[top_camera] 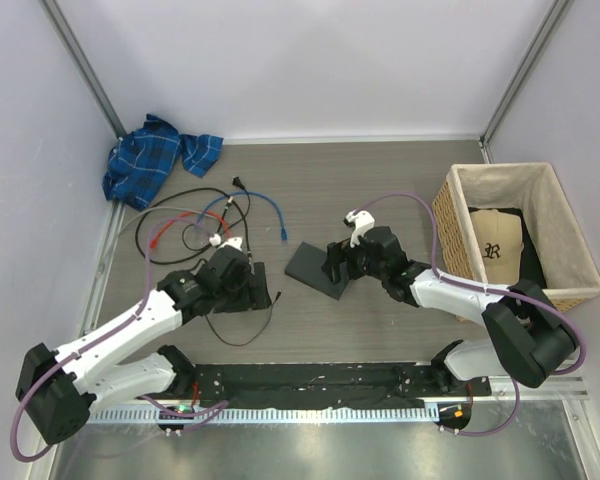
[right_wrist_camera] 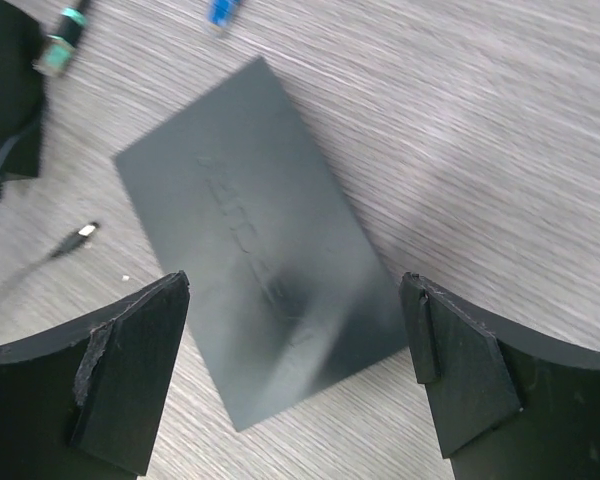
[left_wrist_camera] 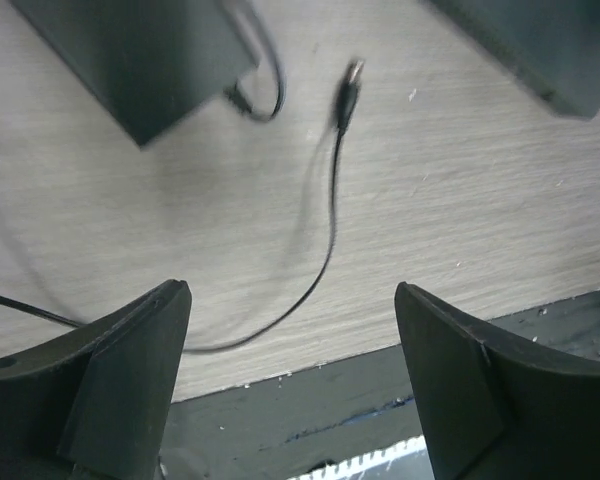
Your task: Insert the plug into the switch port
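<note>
Plug loose on table, just ahead of spread left pincer, tip pointing away; switch under spread right pincer.

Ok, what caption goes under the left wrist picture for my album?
Open left gripper looking down at the loose plug and its thin black cord on the table.

Open table between plug and switch
</note>
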